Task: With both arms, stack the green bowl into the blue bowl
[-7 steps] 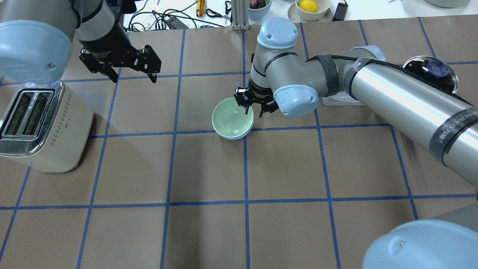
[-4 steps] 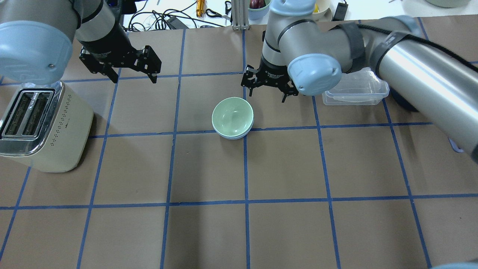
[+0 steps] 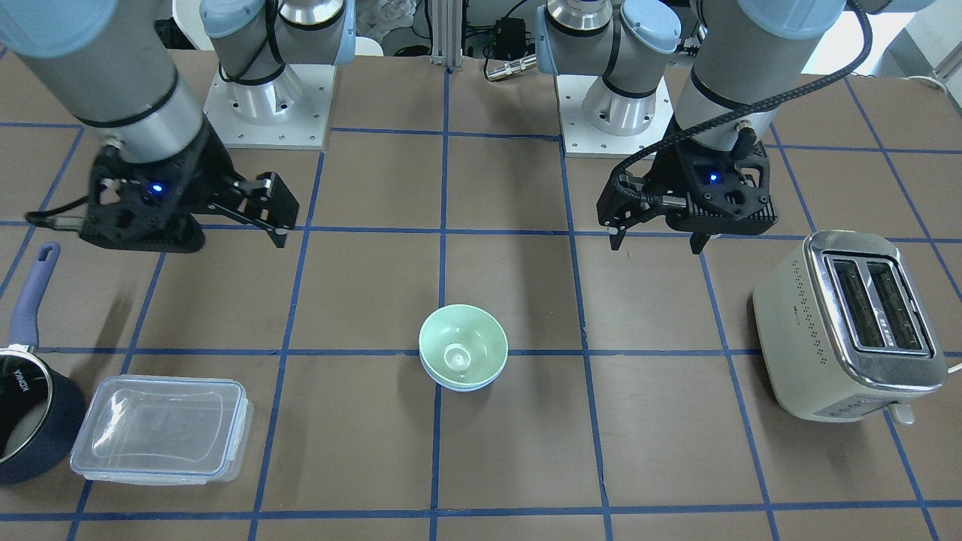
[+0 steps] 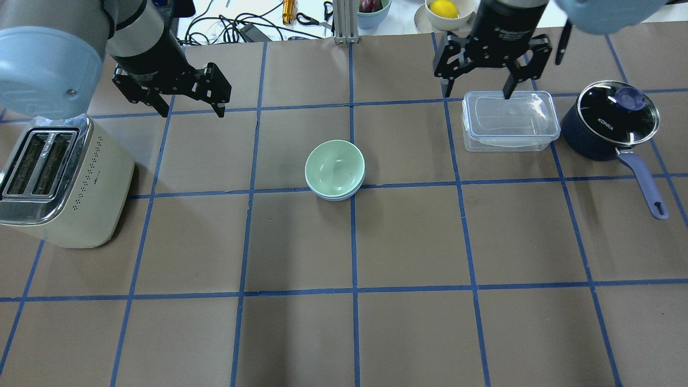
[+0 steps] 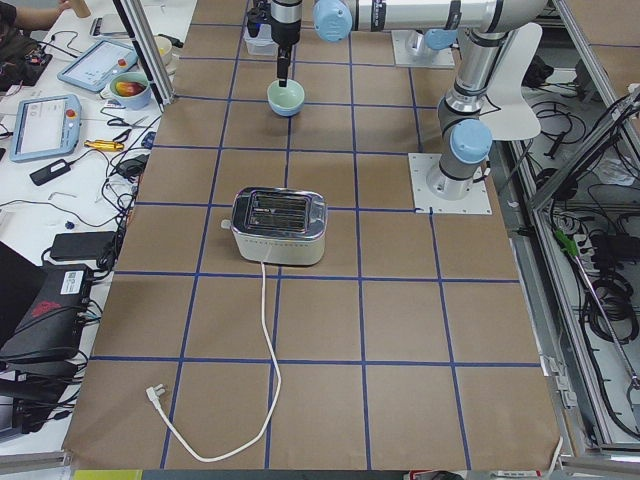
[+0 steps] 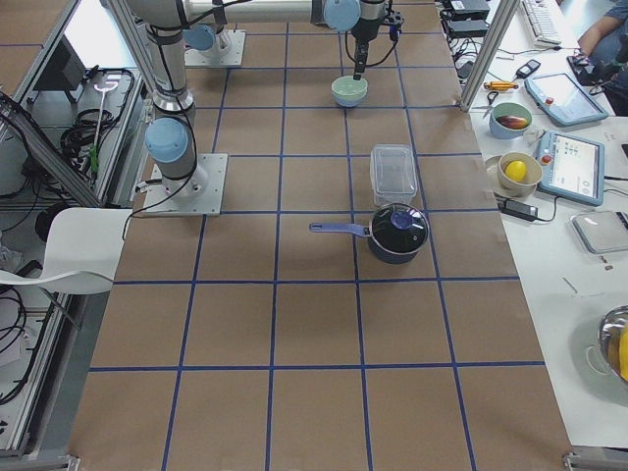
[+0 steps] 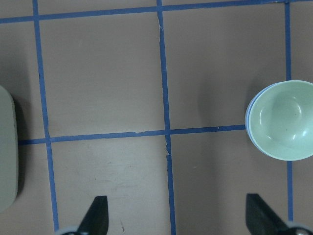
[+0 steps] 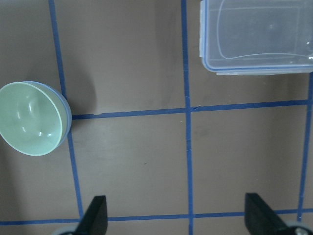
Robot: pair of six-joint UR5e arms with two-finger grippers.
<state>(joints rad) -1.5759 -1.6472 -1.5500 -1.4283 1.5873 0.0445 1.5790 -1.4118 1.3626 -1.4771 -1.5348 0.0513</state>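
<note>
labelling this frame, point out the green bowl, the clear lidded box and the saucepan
green bowl [image 4: 334, 167], overhead exterior view, on its inner floor.
clear lidded box [image 4: 509, 119], overhead exterior view, on the middle of its lid.
saucepan [image 4: 617, 113], overhead exterior view, on its glass lid.

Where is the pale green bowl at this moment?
In the overhead view the pale mint-green plastic bowl sits nested inside the pale blue bowl near the middle of the table, between the cream toaster and the clear lidded container.

Setting: robotics lab. Evidence: tape-gridded counter, bolted arm bases, teach pendants (two, on side bench), loose cabling.
</note>
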